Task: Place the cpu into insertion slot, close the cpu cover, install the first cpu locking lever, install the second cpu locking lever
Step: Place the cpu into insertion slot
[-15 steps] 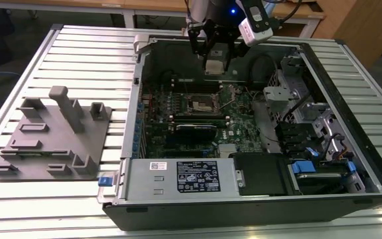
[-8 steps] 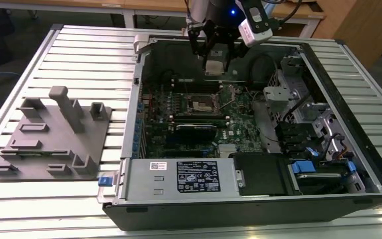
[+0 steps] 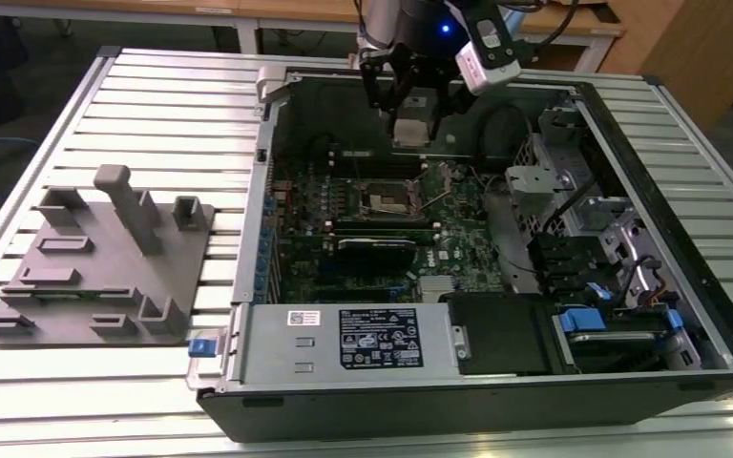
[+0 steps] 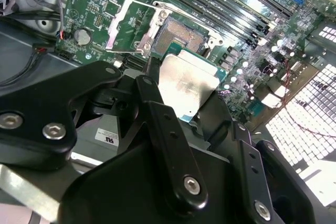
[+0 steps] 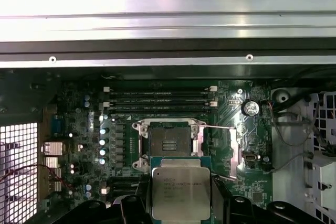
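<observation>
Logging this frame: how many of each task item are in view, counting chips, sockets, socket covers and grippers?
cpu: 1, held in the gripper
insertion slot: 1, uncovered
cpu cover: 1, swung open beside the slot
gripper: 1
Total: 4

One cpu (image 5: 180, 192), one insertion slot (image 5: 169, 142), one motherboard (image 5: 231, 103), one computer case (image 3: 469, 405)

cpu (image 5: 181, 195) had a silvery-grey top with a green rim. motherboard (image 3: 462, 224) was green, and the insertion slot (image 5: 169, 141) was dark-framed with a brownish-gold pin field. gripper (image 4: 188, 92) was all black. table (image 3: 150, 91) was pale ribbed metal, the fixture block (image 3: 99, 277) plain grey, and the little tab (image 3: 203, 345) blue.
</observation>
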`<state>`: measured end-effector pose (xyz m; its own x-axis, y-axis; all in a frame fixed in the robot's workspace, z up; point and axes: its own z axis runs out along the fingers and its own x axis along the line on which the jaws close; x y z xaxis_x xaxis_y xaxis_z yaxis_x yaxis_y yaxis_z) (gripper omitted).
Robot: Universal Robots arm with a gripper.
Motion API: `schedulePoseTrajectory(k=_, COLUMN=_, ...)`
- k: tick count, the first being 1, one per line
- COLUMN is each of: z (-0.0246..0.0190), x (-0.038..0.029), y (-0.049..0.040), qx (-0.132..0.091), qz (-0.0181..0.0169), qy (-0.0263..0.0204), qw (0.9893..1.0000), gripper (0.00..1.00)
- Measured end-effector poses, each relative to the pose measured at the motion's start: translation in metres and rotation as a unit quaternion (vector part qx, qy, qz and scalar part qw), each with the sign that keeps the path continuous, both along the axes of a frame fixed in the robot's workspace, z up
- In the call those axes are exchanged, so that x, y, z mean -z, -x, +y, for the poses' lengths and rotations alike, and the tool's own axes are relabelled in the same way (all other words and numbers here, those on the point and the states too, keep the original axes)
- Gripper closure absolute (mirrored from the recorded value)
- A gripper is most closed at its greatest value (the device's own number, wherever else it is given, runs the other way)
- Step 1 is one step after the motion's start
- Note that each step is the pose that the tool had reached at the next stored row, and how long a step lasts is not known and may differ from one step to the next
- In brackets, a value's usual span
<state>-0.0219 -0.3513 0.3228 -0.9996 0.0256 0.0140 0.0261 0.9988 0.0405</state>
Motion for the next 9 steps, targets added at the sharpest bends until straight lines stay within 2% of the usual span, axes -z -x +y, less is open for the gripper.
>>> schedulePoseTrajectory(k=9, z=0.0, x=0.0043, y=0.0001, qx=0.0, qz=-0.0001, qy=0.0001, qw=1.0, gripper=0.46)
